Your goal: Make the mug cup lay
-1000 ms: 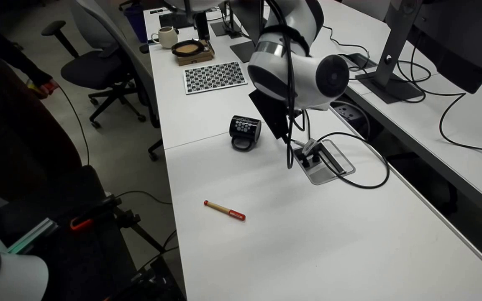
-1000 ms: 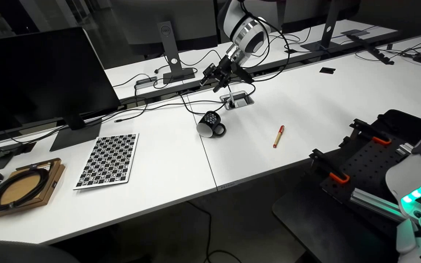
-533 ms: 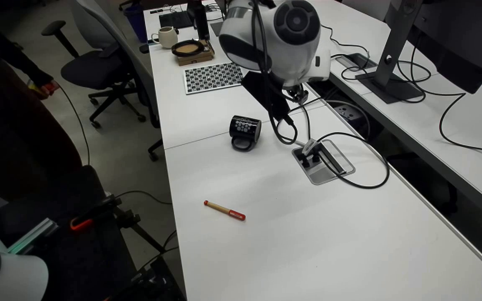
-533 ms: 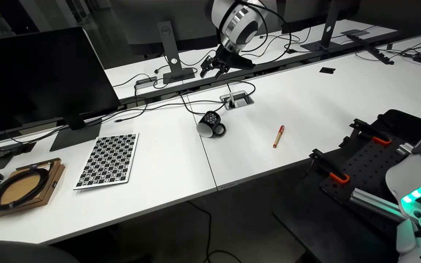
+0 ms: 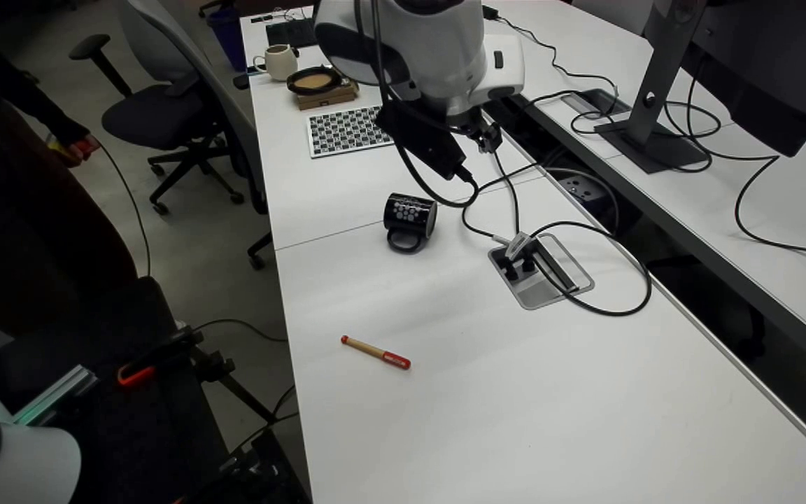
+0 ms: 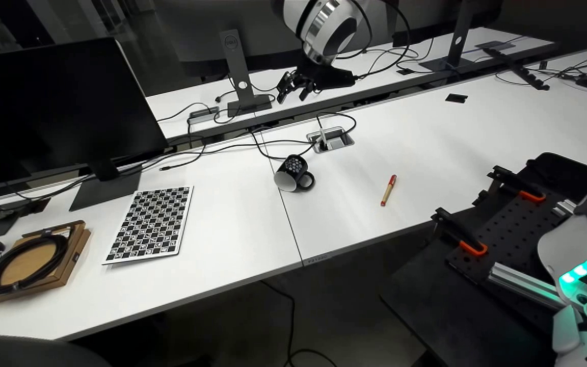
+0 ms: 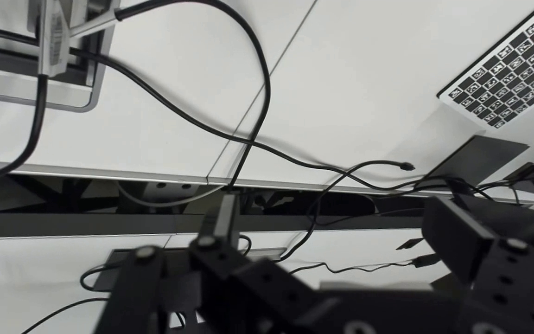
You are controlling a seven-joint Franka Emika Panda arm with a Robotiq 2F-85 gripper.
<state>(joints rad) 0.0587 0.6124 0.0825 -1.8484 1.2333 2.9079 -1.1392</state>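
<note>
The black mug cup [image 5: 408,208] lies on its side on the white table in both exterior views. Its pale open end faces the lower left and its loop handle lies to the right in an exterior view [image 6: 293,165]. It lies at the seam between two table tops. My gripper [image 6: 292,96] is open and empty, raised above the table's back edge, apart from the mug. In the wrist view the fingers [image 7: 336,222] are wide apart, with cables and the table gap seen below between them. The mug is out of the wrist view.
A red-brown pen [image 5: 375,352] lies on the table. A grey cable box [image 5: 541,288] with black cables sits behind the mug. A checkered board [image 6: 150,223], a cardboard box with coiled cable [image 6: 33,262] and monitors [image 6: 59,122] stand farther along.
My arm and open gripper have moved up and away from the table, with the arm shifting left in both exterior views. The mug and pen have not moved.
</note>
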